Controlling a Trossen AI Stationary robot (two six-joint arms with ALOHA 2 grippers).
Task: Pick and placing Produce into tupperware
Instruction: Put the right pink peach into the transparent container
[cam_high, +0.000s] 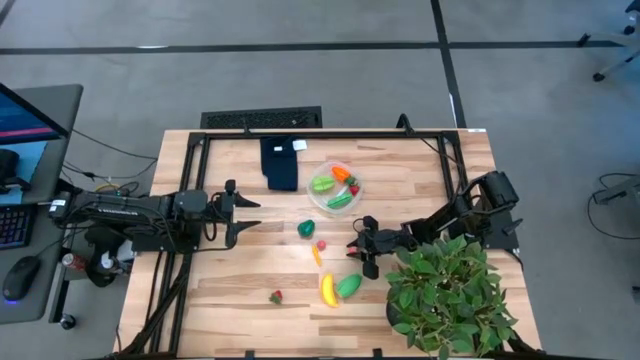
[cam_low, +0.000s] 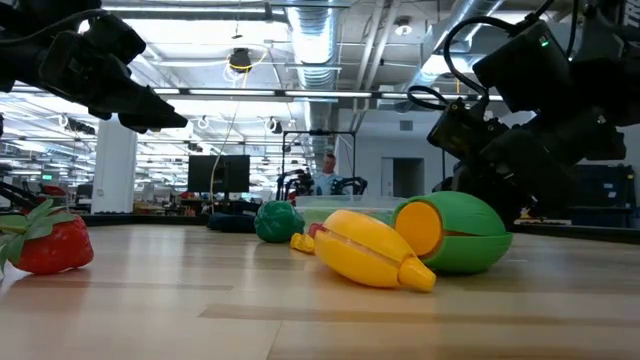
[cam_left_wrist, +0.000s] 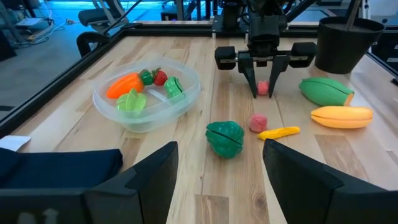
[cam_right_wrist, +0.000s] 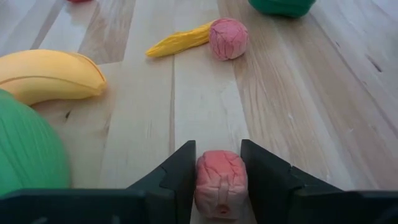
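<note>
My right gripper (cam_right_wrist: 220, 180) is down at the table, and its two fingers are pressed on both sides of a small pink-red piece of produce (cam_right_wrist: 220, 183), which looks like a little strawberry or a radish; I cannot say which one. The tupperware (cam_high: 337, 187) is my landmark. It stands near the middle of the table, and the pinched piece lies on the near side of it, toward the potted plant (cam_high: 448, 295). Inside the tupperware there are already an orange carrot (cam_left_wrist: 124, 84), some green pieces and a red one. A green leafy piece (cam_high: 306, 228), a second pink piece (cam_left_wrist: 258, 122) with a thin yellow one beside it, a yellow banana (cam_high: 327, 290) and a big green fruit (cam_high: 349, 286) are on the wood around it. My left gripper (cam_high: 247, 215) waits with its fingers apart, on the left of the tupperware. I think the risk is in the grip: the piece is small and round and sits low between my fingers, so it may slip or roll away when I lift. My arm is also close to the plant leaves and may brush them.
</note>
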